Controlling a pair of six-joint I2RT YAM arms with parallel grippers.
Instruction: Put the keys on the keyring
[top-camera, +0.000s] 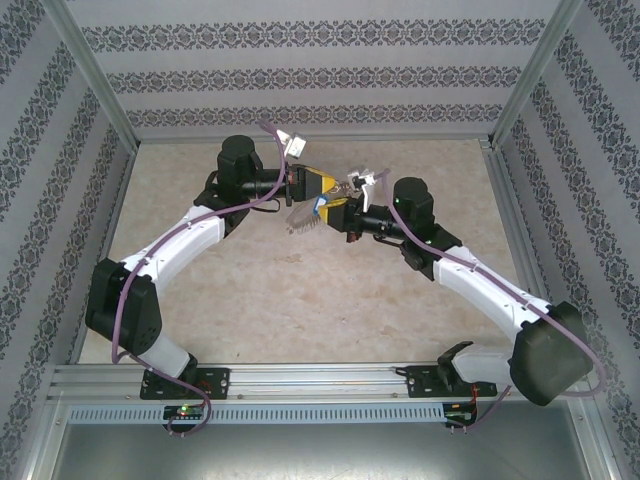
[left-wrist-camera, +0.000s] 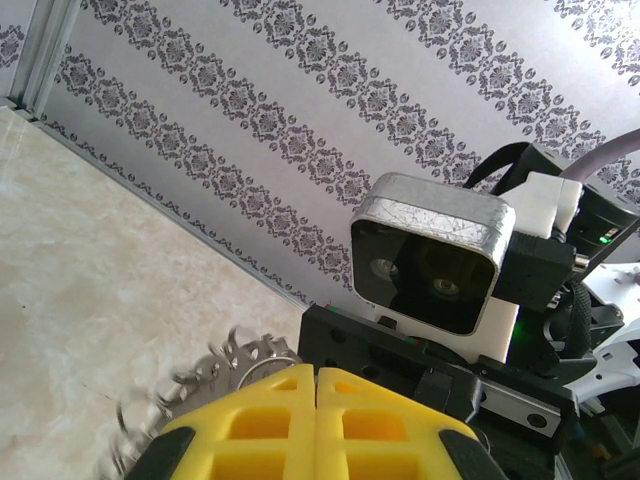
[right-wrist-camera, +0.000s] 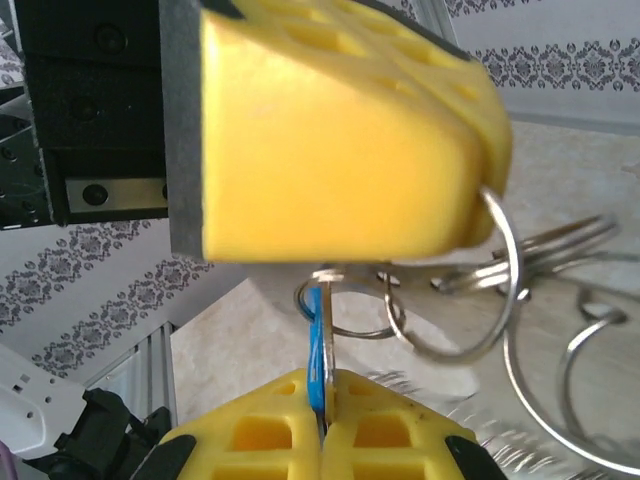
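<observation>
Both grippers meet above the middle of the table. My left gripper (top-camera: 320, 186) is shut on the keyring (top-camera: 302, 220), whose silvery links dangle below it. In the left wrist view the yellow fingertips (left-wrist-camera: 317, 372) press together, and the chain-like links (left-wrist-camera: 210, 378) hang just left of them. My right gripper (right-wrist-camera: 322, 388) is shut on the key (right-wrist-camera: 316, 335), held edge-on with its blue head between the pads. The key's upper end touches a small wire ring under the left gripper's yellow finger (right-wrist-camera: 340, 140). Larger loops of the keyring (right-wrist-camera: 513, 281) hang from that finger's tip.
The marbled tabletop (top-camera: 300, 290) is bounded by patterned walls and aluminium posts (top-camera: 95, 75). A metal rail (top-camera: 320, 380) runs along the near edge by the arm bases. The right wrist's camera housing (left-wrist-camera: 430, 255) sits close in front of my left gripper.
</observation>
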